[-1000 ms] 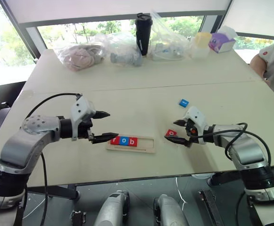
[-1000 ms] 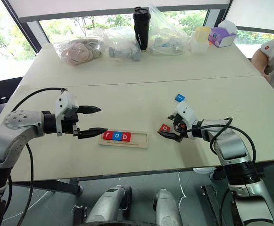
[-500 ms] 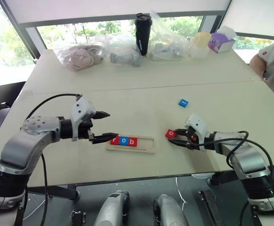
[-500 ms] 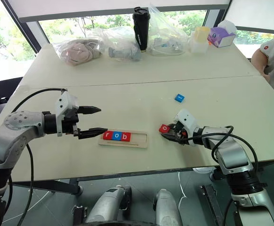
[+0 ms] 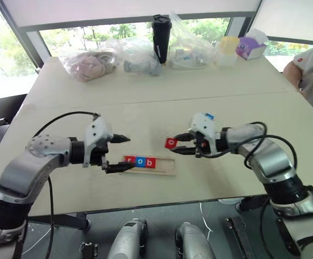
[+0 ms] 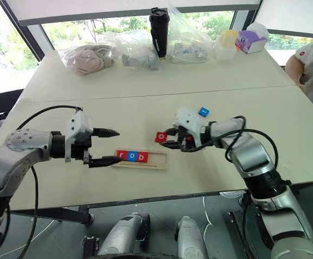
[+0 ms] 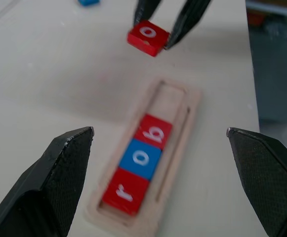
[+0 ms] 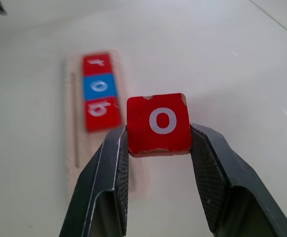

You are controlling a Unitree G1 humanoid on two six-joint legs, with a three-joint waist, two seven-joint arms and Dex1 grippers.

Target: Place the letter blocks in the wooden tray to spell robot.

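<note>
The wooden tray lies near the table's front edge and holds three letter blocks in a row at its left end: red r, blue o, red b. My right gripper is shut on a red o block, held in the air just above and behind the tray's empty right part. A blue block lies on the table behind the right hand. My left gripper stands open at the tray's left end, holding nothing.
Along the far edge of the table stand plastic bags, a black tumbler, a yellow-lidded container and a purple tissue box. A person's arm shows at the right edge.
My right gripper closed on the red o block where it lay right of the tray, lifted it off the table and carried it left toward the tray. My left gripper stayed by the tray's left end.
</note>
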